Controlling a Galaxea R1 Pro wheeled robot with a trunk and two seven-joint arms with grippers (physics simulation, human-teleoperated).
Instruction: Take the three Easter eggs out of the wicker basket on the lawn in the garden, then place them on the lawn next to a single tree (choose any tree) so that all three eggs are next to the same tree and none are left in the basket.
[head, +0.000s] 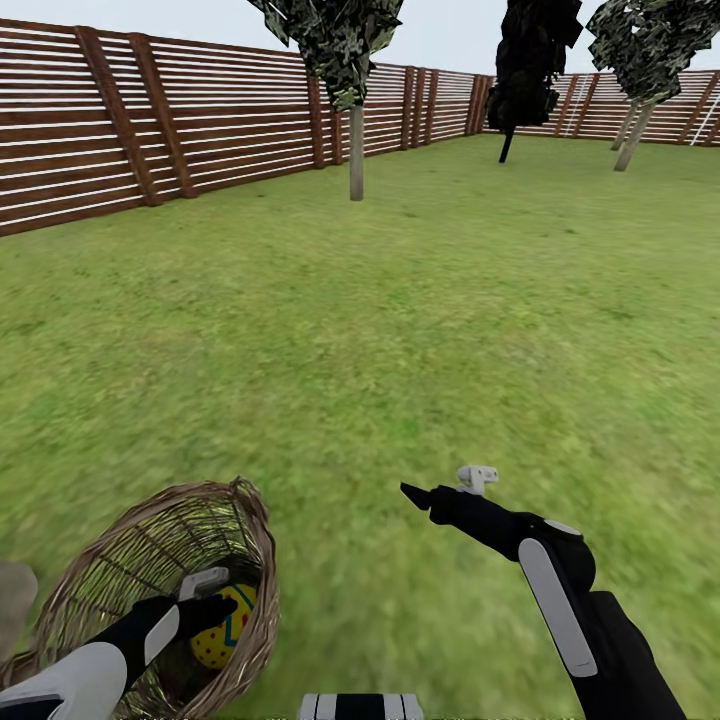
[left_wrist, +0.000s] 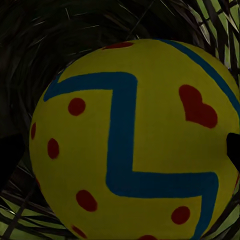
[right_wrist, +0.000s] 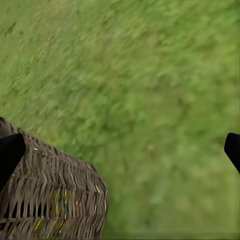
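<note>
Left gripper (head: 212, 598): reaching inside the wicker basket, sitting against an Easter egg; whether its fingers are pinching the egg cannot be told.
Easter egg (left_wrist: 132, 145): smooth yellow shell, blue zigzag, red hearts and dots, lying in the basket's dark bottom.
Wicker basket (head: 255, 525): round, woven brown twigs, tilting on the lawn (head: 400, 330).
Right gripper (head: 445, 488): hovering over open grass, fingers spreading apart, holding nothing.
Far edge: slatted wooden fence (head: 200, 130) closing in three trees.

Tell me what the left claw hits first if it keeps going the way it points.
Most likely the Easter egg: the left claw reaches down into the wicker basket, and the egg sits right in front of its camera. Whether the fingers already touch it is unclear.
</note>
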